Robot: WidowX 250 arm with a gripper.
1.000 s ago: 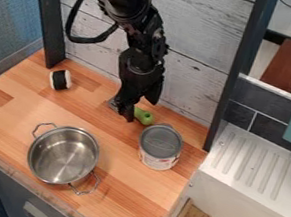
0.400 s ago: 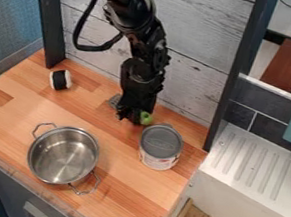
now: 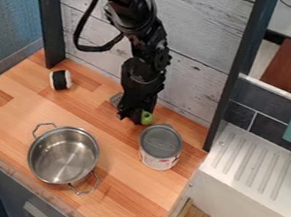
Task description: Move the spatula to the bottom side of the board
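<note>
one wooden board (image 3: 130,194) carries a steel pot (image 3: 63,157) toward its front edge, a lidded can (image 3: 161,142), the spatula (image 3: 116,98) near the plank wall, clenched in the black claw (image 3: 132,119), and a black-and-white roll (image 3: 60,79) near the back corner.

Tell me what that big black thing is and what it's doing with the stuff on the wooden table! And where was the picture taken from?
The big black thing is a robot arm. The picture comes from a fixed camera looking down at a slant.

At the arm's lower end is its gripper, which works a bit like a hand. It is down at a spatula: a green bit pokes out on one side, a gray bit on the other. It has hold of it.

Also on the wooden table are a shiny metal pot with two handles, a can with a gray top, and a small black-and-white round thing.
</note>
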